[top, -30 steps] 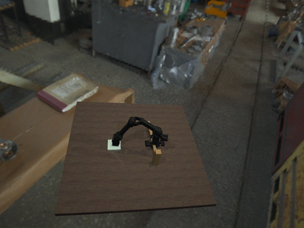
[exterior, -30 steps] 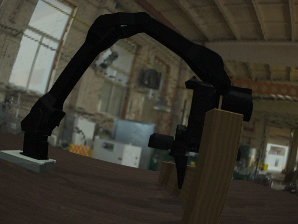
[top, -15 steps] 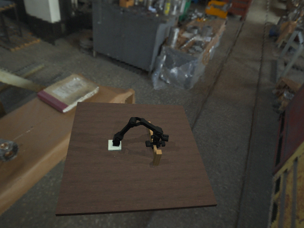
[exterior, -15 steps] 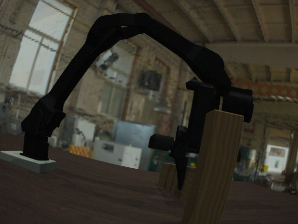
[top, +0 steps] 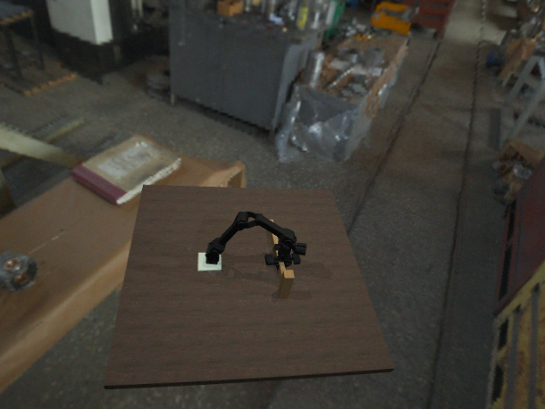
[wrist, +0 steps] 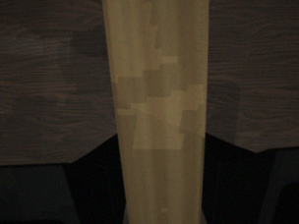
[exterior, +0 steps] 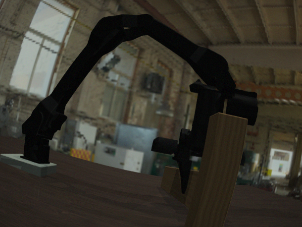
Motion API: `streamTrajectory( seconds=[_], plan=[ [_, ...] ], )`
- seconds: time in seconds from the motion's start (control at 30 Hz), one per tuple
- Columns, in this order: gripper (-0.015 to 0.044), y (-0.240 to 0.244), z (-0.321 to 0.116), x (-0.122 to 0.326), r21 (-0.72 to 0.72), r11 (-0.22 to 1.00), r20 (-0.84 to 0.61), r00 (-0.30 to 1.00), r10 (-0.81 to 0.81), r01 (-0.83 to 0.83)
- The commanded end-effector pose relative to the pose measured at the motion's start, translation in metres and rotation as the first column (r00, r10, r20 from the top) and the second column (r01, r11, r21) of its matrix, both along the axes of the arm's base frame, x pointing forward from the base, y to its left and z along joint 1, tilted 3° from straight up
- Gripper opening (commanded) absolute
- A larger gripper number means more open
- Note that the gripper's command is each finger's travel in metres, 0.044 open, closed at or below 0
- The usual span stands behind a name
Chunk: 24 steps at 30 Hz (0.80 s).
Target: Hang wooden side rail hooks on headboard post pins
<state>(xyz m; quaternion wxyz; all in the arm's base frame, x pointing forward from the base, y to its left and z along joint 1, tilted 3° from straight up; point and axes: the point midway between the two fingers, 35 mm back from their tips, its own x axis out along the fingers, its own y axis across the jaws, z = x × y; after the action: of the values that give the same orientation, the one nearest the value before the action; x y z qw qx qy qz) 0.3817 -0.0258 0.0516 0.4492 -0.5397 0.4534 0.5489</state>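
Observation:
The wooden side rail [top: 274, 239] [exterior: 170, 179] [wrist: 159, 113] runs from its far end, low at the table, towards the upright headboard post [top: 284, 287] [exterior: 220, 161]. My gripper [top: 282, 261] [exterior: 193, 186] [wrist: 155, 132] is shut on the rail, with one finger on each side, near the post. In the exterior view, one finger shows in front of the rail and the post hides the other. The rail's near end lies close to or against the post. The steel hooks, the slot and its pins are hidden, so their contact cannot be told.
The dark wooden table [top: 192, 330] [exterior: 74, 200] carries everything. The arm's pale base plate [top: 204, 268] [exterior: 37, 169] sits to the left of the rail. The arm arches over from it. The post stands upright on the table, close beside the gripper body.

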Motion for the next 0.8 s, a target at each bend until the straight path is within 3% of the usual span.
streamTrajectory(
  seconds=[0.0,0.77],
  plan=[
    [0.0,-0.0017,0.0024,0.0028,-0.003,1.0,0.01,1.0,0.0,0.0],
    [0.0,-0.0047,0.0014,0.0006,-0.004,1.0,0.01,1.0,0.0,0.0]
  ],
)
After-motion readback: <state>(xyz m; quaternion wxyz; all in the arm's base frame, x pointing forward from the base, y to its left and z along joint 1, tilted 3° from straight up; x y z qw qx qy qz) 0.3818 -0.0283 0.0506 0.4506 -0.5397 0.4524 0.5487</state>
